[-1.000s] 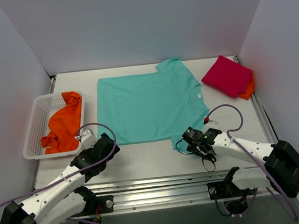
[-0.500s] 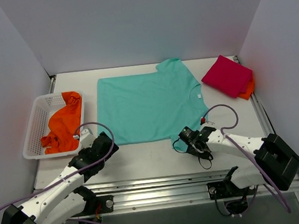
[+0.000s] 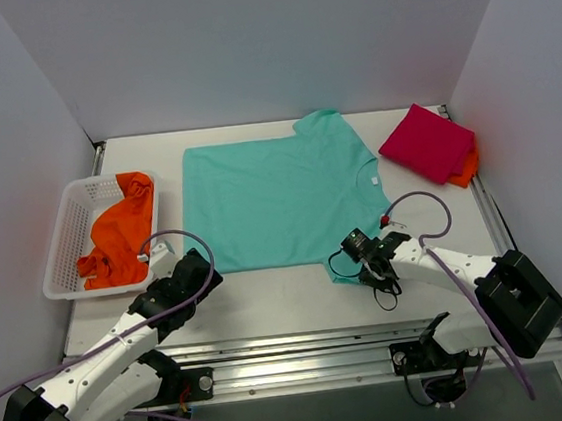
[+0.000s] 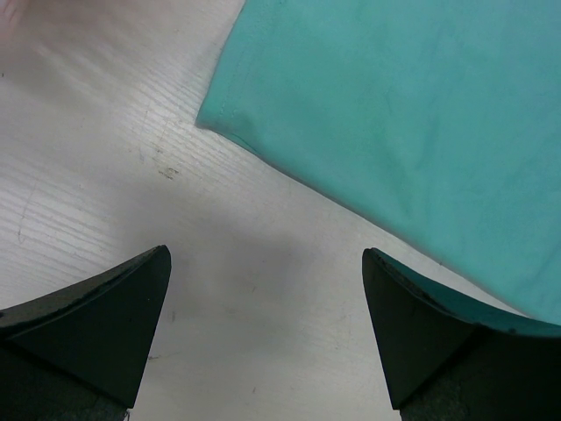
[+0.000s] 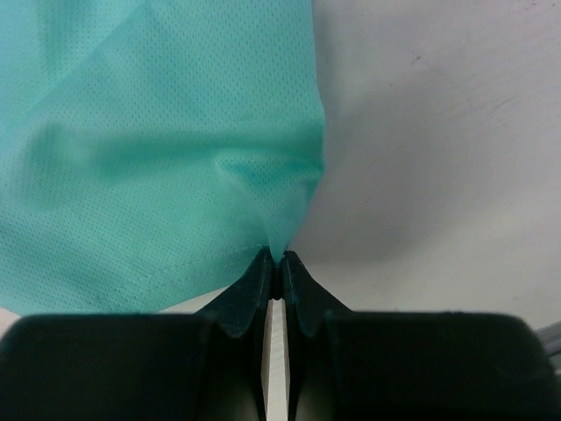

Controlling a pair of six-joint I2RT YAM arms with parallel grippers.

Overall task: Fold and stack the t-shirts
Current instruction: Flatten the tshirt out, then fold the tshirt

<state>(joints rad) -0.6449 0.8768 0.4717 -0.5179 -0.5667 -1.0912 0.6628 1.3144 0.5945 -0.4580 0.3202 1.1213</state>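
White bench (image 3: 270,297) under a limp, light teal t-shirt (image 3: 275,201) (thin mesh): right jaws pinch its sleeve hem; left jaws gape empty near its corner, their likely hold.

We see the teal shirt (image 3: 280,200) spread flat on the desk (image 3: 270,297), our right end effector (image 3: 355,261) at its near sleeve, a folded pink shirt (image 3: 427,142) at far right.
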